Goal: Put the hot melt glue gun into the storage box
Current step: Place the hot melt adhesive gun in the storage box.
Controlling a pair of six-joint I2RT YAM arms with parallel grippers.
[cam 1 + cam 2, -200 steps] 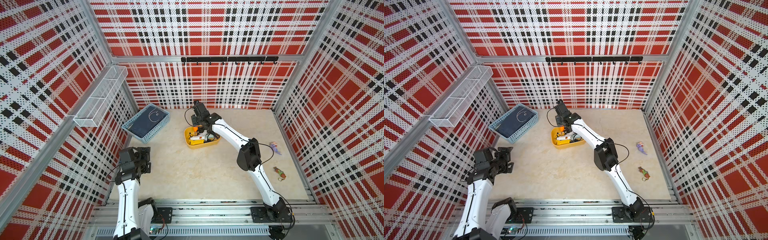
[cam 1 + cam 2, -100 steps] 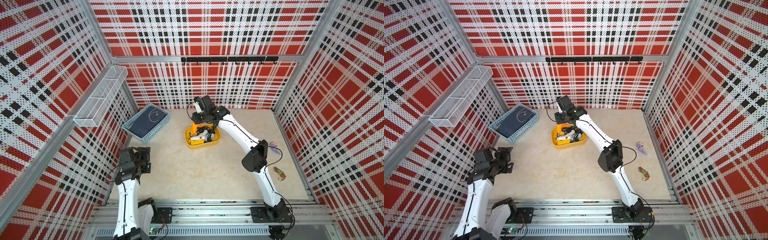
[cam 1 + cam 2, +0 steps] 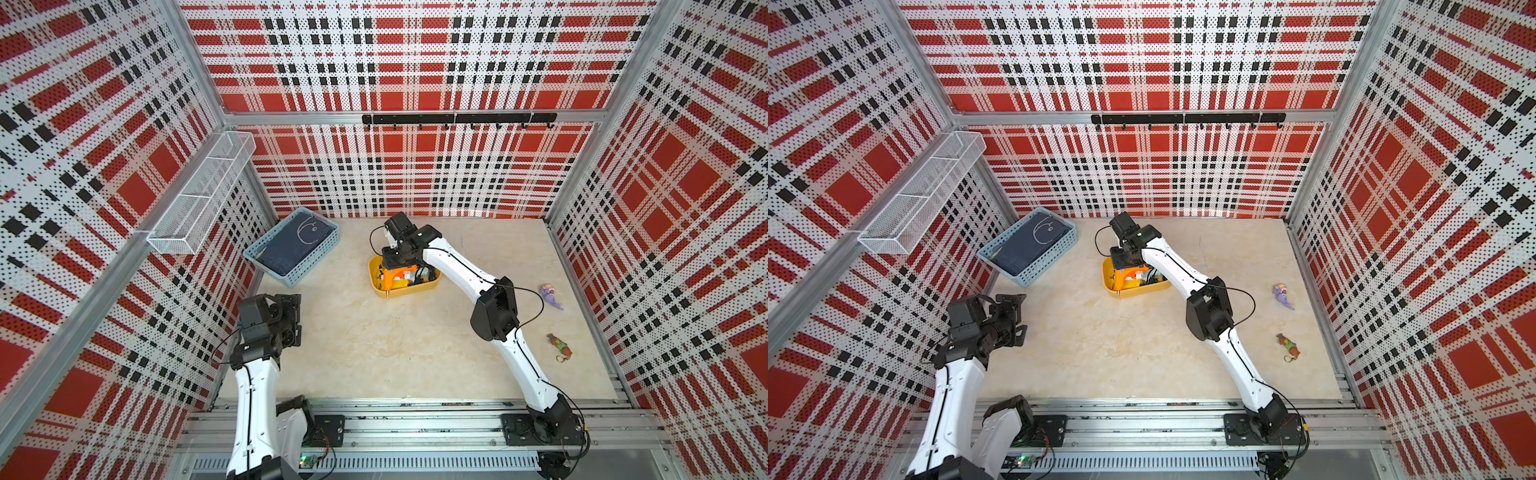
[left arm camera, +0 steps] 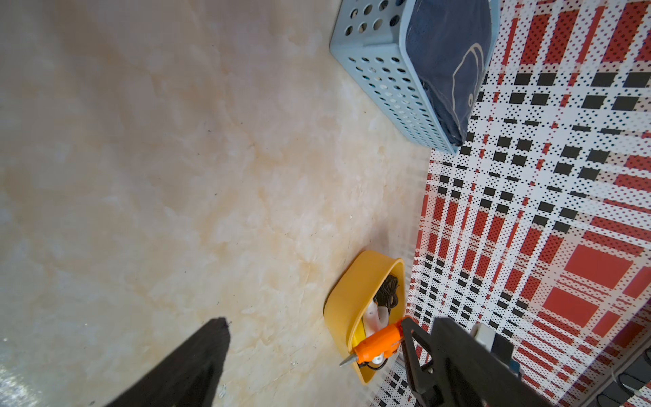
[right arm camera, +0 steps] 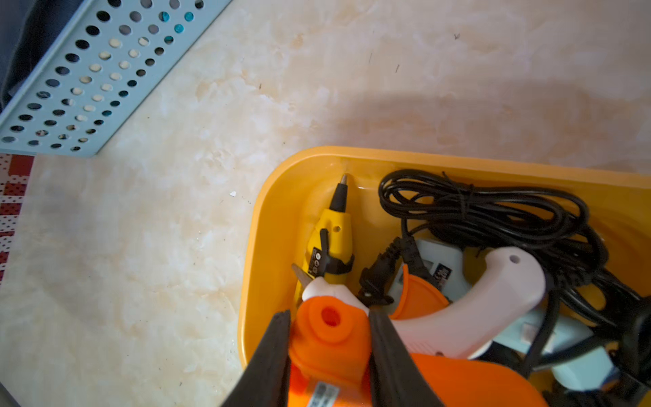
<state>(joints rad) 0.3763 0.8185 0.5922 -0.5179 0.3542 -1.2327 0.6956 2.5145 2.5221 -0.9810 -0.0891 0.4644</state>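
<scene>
Since a second ago the right arm has swung its wrist round above the storage box (image 3: 415, 289). The orange hot melt glue gun (image 3: 397, 275) has turned with it, so the metal nozzle (image 3: 388, 294) now points at the near edge of the tabletop (image 3: 374, 353). The left arm has not stirred.

The right gripper (image 5: 327, 313) is partly closed, both fingers pressed on the sides of the gun's orange barrel. The left gripper (image 3: 1015, 316) stands wide apart and empty near the left edge, well apart from everything.

The mustard-yellow box sits toward the far edge, a little left of the middle, with a blue basket (image 3: 313, 264) in the far left corner. The gun hangs over the box's left end, above a smaller yellow glue gun (image 5: 333, 229) and a coil of black cable (image 5: 493, 211). Its nozzle tip pokes past the near wall in both top views.

To me it looks like a hard, smooth plastic shell: light, stiff and liable to swivel between flat fingers. The thick barrel where it is held seems the right place. A pale handle (image 5: 475, 317) juts out beside the grip; whether it is this gun's own I can't tell.
</scene>
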